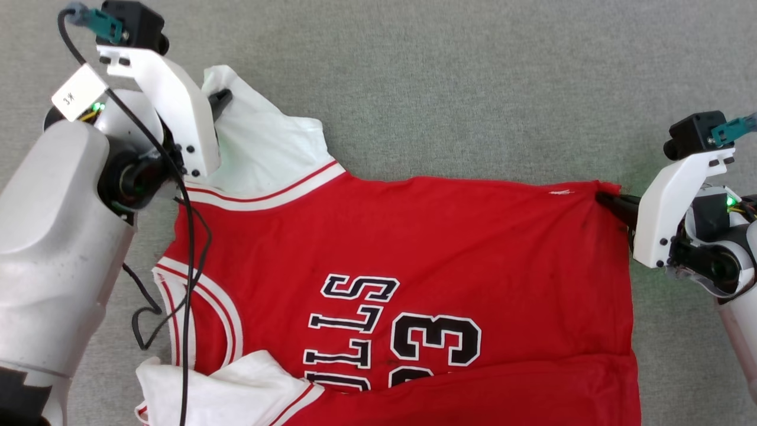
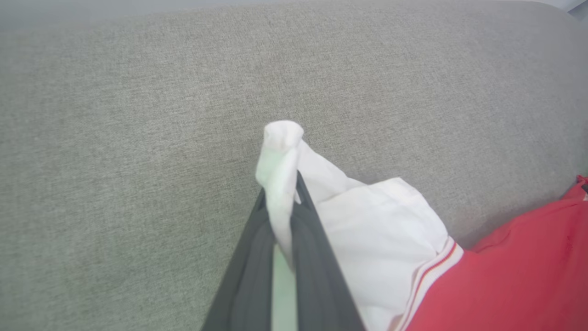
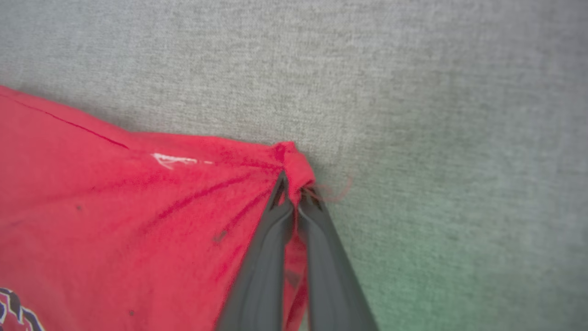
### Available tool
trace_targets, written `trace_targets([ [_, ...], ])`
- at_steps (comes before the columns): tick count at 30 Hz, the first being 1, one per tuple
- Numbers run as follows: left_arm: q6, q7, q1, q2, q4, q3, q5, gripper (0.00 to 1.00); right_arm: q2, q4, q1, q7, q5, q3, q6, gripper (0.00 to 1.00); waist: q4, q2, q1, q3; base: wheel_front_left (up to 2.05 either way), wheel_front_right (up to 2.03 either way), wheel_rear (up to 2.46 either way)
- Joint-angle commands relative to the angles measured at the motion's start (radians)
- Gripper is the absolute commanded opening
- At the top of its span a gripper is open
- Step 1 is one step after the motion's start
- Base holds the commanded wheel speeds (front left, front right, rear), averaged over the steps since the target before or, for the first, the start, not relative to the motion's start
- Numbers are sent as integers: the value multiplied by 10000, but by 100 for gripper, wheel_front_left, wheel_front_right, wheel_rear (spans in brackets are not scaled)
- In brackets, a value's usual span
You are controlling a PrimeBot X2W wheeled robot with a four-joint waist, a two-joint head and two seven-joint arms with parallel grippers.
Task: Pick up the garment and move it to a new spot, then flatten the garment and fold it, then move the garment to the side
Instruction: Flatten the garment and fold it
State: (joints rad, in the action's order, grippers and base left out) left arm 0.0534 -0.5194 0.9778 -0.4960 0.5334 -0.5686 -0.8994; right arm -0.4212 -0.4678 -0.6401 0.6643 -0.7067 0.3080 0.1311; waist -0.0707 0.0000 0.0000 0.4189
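**Item 1: garment** (image 1: 414,236). A red knit jersey shirt with short white sleeves, white-and-red striped trim, black white-outlined "BULLS" lettering (image 1: 349,322) and a number 23 (image 1: 437,340). You have it spread print-up on the grey woven fabric surface (image 1: 473,71). The striped neckline (image 1: 201,319) lies toward the robot's left and the hem toward its right. The long side farthest from the robot bends at the armpit and runs on in slight waves to the right grip. On the near side, a red fold of the shirt (image 1: 502,390) lies over the lower part of the lettering and number.

**Item 2: left gripper** (image 1: 222,100). Your left pincer is closed tight on the tip of the far white sleeve (image 1: 260,148). In the left wrist view (image 2: 281,197), a bunch of white cloth stands out past the long dark fingers (image 2: 312,257). The surface's rounded far edge (image 2: 294,14) shows beyond it, well apart from the sleeve.

**Item 3: right gripper** (image 1: 606,198). Your right pincer is closed tight on the far red hem corner. In the right wrist view (image 3: 294,184), the cloth puckers toward the fingertips (image 3: 266,266), and a loose red thread (image 3: 337,193) lies just beside them.

**Item 4: near white sleeve** (image 1: 225,384). It is crumpled and held by nothing, on the robot's left.

**Item 5: thin black cable** (image 1: 188,236). It hangs from the left arm and crosses over the neckline.

**Item 6: small white paper label** (image 1: 78,93). It is fixed at the left wrist.
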Motion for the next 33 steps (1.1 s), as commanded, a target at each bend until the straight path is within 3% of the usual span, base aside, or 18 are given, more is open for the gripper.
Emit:
trace_targets([
  [1, 39, 229, -266, -13, 41, 86, 9, 0, 68, -82, 81, -193, -5, 38, -9, 0, 41, 0, 0, -320, 0, 0, 0],
  [6, 40, 953, -924, -154, -73, 237, -67, 0, -104, 551, 525, -796, 217, -385, -10, 0, 128, 0, 0, -1073, 0, 0, 0],
  [13, -299, 1746, -2842, -773, -953, 617, -358, 0, 107, 1282, 2211, -1094, 529, -1098, -10, 0, 229, 0, 0, -2080, 0, 0, 0],
  [24, -1339, 2588, -6774, -1161, -2969, 1164, -1317, 0, 808, 1924, 4852, -1487, 954, -2306, -12, 0, 444, 0, 0, -3066, 0, 0, 0],
  [33, -2129, 3006, -9661, -890, -3950, 1394, -2253, 0, 1436, 1937, 6379, -1698, 963, -3057, -12, 0, 564, 0, 0, -3555, 0, 0, 0],
])
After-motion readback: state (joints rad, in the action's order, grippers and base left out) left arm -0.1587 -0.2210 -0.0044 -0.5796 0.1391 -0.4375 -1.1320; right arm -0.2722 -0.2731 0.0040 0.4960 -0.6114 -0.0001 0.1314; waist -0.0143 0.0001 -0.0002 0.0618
